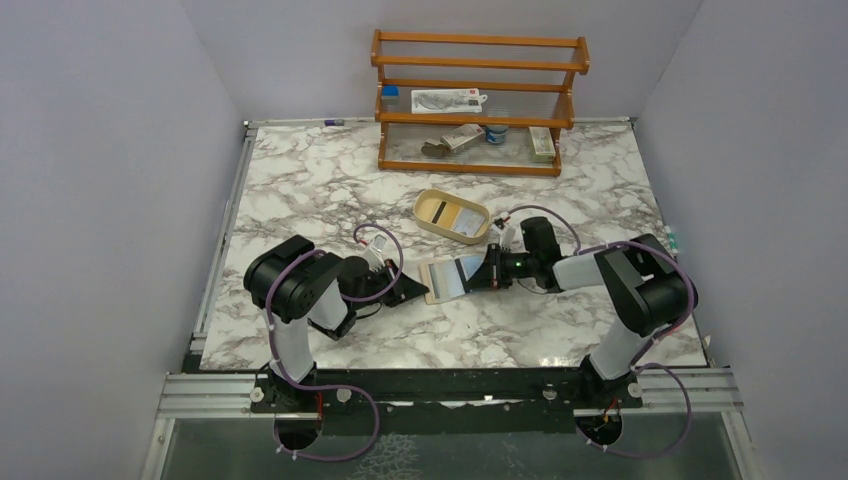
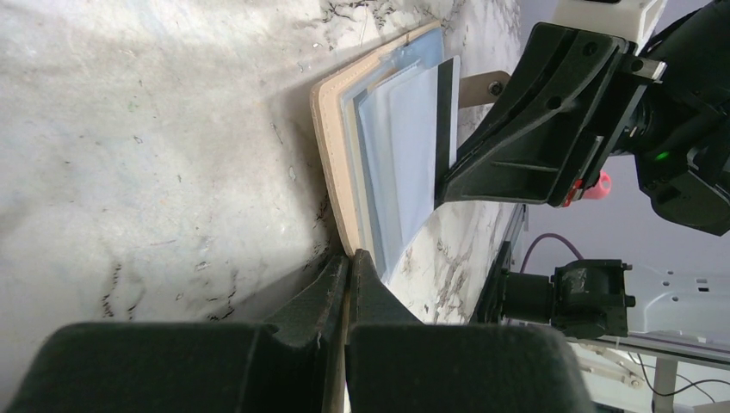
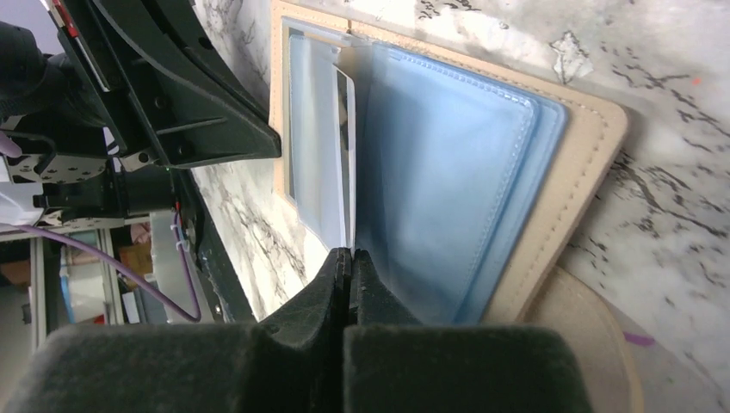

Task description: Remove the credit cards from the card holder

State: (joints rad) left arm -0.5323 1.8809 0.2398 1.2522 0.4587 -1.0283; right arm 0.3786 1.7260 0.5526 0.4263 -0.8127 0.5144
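Holding one whitish card [image 2: 417, 146]: open card holder [image 2: 331, 146]

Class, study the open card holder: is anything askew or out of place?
A whitish credit card with a dark band stands tilted up out of the blue sleeves of the card holder, its edge in the shut right pincer.

Your bench [image 1: 330, 190] is white marble veined with grey. The card holder [image 3: 594, 155] is tan outside with light blue panels inside. Its card [image 2: 422, 146] is whitish-grey with a dark band. The oval tray [image 1: 425, 205] is tan, and the yellow-orange card [image 1: 465, 221] lies in it. The rack [image 1: 478, 66] is orange-brown wood. The arms [image 1: 300, 280] are black and white, their cables [image 2: 551, 236] purple.
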